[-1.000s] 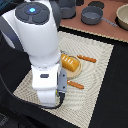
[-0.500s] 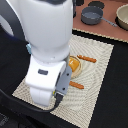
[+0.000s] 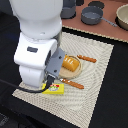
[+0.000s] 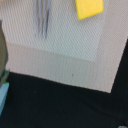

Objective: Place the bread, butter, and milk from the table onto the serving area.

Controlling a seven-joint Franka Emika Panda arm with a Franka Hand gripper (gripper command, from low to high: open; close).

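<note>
The bread (image 3: 71, 64) lies on the round tan plate (image 3: 76, 73) on the beige striped placemat (image 3: 95, 85). The butter (image 3: 54, 89) lies flat on the placemat by its near-left edge, just below my arm; it also shows in the wrist view (image 4: 89, 7), apart from the camera. My arm's white body hides the fingers; only the grey hand (image 3: 56, 62) shows, above the butter. A blue-green shape (image 4: 2, 95) sits at the wrist view's edge; I cannot tell if it is the milk. No milk shows in the exterior view.
Orange-handled cutlery lies on either side of the plate (image 3: 86, 58) (image 3: 72, 83). A brown board (image 3: 100, 27) with grey pots (image 3: 92, 14) stands behind the placemat. Dark table (image 3: 115, 100) surrounds the placemat.
My arm has shifted toward the exterior view's left and looms larger. The butter now lies released on the placemat, and the bread stays where it was.
</note>
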